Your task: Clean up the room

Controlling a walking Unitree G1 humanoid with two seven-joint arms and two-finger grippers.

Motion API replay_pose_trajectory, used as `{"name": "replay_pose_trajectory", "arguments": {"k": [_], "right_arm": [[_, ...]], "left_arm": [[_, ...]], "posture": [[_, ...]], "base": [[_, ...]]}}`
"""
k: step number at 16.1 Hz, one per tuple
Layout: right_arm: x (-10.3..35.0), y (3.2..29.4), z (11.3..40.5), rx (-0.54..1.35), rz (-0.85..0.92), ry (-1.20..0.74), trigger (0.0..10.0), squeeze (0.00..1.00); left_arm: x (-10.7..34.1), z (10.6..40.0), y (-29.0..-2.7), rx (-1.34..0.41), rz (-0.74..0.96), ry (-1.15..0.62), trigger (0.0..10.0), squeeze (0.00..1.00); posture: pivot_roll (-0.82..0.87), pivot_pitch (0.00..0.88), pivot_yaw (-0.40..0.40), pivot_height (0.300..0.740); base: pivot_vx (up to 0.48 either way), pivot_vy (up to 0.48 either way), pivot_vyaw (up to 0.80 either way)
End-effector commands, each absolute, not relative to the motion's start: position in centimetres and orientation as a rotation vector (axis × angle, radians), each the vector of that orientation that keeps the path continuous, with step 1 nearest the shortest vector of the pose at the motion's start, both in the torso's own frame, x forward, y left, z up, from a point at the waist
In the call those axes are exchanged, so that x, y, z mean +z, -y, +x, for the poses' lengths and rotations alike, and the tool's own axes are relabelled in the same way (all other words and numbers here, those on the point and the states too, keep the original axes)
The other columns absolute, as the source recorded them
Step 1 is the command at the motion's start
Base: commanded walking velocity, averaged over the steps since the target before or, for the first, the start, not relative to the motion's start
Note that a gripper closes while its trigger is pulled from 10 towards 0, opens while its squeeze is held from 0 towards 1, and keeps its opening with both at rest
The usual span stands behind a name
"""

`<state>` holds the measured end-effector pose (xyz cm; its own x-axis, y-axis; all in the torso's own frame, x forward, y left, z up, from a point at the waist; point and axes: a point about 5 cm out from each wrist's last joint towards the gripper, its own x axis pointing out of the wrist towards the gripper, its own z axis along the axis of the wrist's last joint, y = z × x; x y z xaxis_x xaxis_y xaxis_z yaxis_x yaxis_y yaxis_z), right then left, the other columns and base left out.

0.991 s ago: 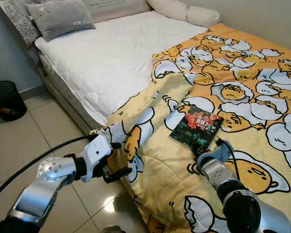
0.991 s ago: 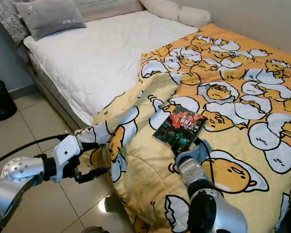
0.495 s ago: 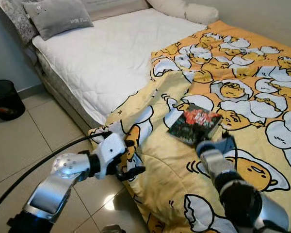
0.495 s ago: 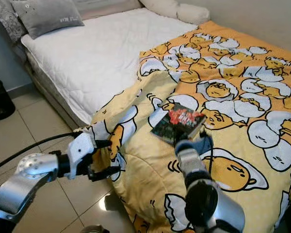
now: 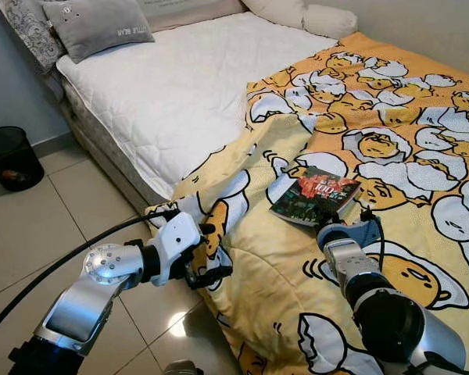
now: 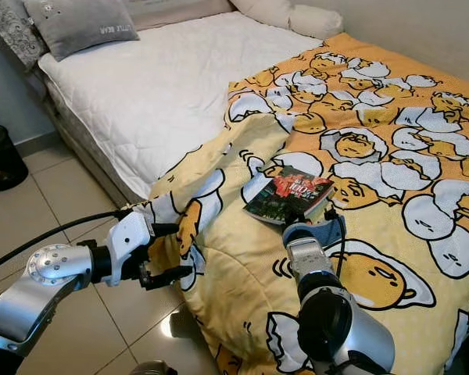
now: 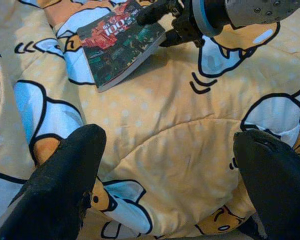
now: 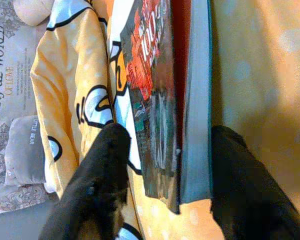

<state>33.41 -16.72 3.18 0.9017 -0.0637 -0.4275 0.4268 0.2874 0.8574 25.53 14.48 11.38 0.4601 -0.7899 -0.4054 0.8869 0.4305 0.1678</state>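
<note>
A paperback book (image 5: 316, 195) with a dark red and green cover lies tilted on the yellow egg-cartoon blanket (image 5: 391, 133), its near edge lifted. My right gripper (image 5: 334, 217) is closed on the book's near edge, holding it up. In the right wrist view its fingers (image 8: 97, 190) straddle the book (image 8: 162, 105), one on each side of a corner. My left gripper (image 5: 211, 251) is open at the blanket's hanging corner beside the bed. Its two fingers (image 7: 65, 185) are spread wide over the blanket fold (image 7: 165, 150).
The bare white mattress (image 5: 180, 86) takes up the bed's left half, with a grey pillow (image 5: 105, 25) and a cream pillow (image 5: 320, 19) at the head. A black wastebasket (image 5: 12, 158) stands on the tiled floor (image 5: 39, 226) at left. A black cable (image 5: 62, 258) trails from my left arm.
My left gripper has moved right, up to the blanket's hanging corner. My right gripper has closed in on the book's near edge. The camera has shifted slightly.
</note>
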Motion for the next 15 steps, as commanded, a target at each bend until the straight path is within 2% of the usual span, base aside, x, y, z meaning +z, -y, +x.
{"name": "replay_pose_trajectory", "arguments": {"k": [1, 11, 15], "right_arm": [[3.7, 16.8, 33.9, -0.337, 1.250, -0.325, 0.0, 0.00], [3.5, 17.3, 33.7, -0.323, 1.163, -0.362, 0.0, 0.00], [3.9, 17.9, 33.8, -0.223, 1.041, -0.350, 0.0, 0.00]], "left_arm": [[11.6, 25.8, -14.4, -1.069, 0.400, -0.279, 10.0, 0.29], [11.3, 26.7, -14.2, -1.070, 0.400, -0.270, 10.0, 0.29], [11.7, 27.5, -13.3, -0.978, 0.311, -0.200, 10.0, 0.29]], "posture": [[0.32, 0.000, -0.010, 0.740], [0.27, 0.000, -0.006, 0.740], [0.24, 0.000, -0.052, 0.740]], "base": [[0.000, 0.000, 0.00], [0.000, 0.000, 0.00], [0.000, 0.000, 0.00]]}}
